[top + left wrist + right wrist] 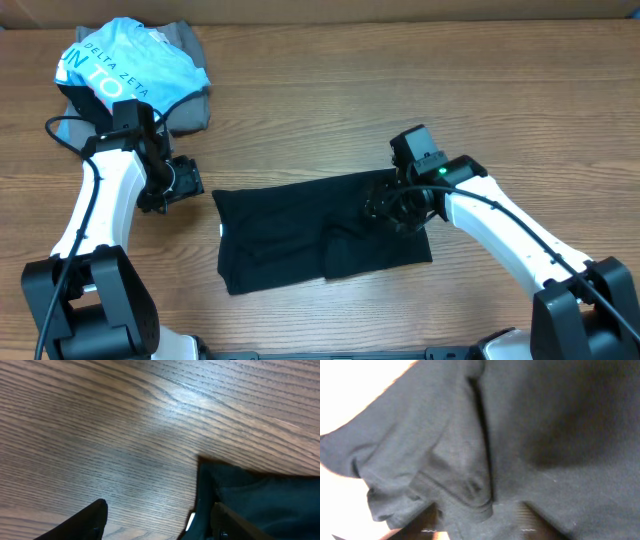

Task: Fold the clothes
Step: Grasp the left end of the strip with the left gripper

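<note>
Honestly, I am worrying most about the right end effector (392, 208). Its fingers are standing spread with a ridge of the clothes (290, 235) bunching directly beneath them, so closing there could be catching several layers and dragging the fold askew. Its arm is reaching in, wrist tipping down over the garment. The left end effector (183, 188), likewise spread, is hovering over bare bench (320, 110), with the cloth's edge and white label (191, 521) lying just beside one finger.
</note>
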Action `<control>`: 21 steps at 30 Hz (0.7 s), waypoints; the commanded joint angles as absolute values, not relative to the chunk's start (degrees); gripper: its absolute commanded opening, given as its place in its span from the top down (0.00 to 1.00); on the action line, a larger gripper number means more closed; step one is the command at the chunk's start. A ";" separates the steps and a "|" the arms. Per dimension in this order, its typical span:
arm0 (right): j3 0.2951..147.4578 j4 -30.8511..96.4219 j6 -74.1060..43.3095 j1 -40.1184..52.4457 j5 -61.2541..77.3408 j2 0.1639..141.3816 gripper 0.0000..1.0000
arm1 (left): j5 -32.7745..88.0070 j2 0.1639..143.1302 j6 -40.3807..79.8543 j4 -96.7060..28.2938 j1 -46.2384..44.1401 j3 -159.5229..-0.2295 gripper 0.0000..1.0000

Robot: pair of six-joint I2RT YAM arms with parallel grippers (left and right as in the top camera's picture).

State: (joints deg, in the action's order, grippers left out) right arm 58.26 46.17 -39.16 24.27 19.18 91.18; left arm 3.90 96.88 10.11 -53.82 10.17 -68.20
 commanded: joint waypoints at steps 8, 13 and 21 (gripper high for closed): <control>50.78 37.30 -43.62 25.71 25.82 89.82 0.52 | 4.73 96.23 8.78 -53.69 10.11 -69.28 0.31; 50.57 31.64 -46.81 28.16 27.53 89.82 0.71 | 4.71 96.23 8.75 -53.69 10.11 -69.28 0.31; 50.59 13.08 -47.81 31.11 27.46 89.80 0.95 | 4.71 96.23 8.75 -53.69 10.11 -69.28 0.32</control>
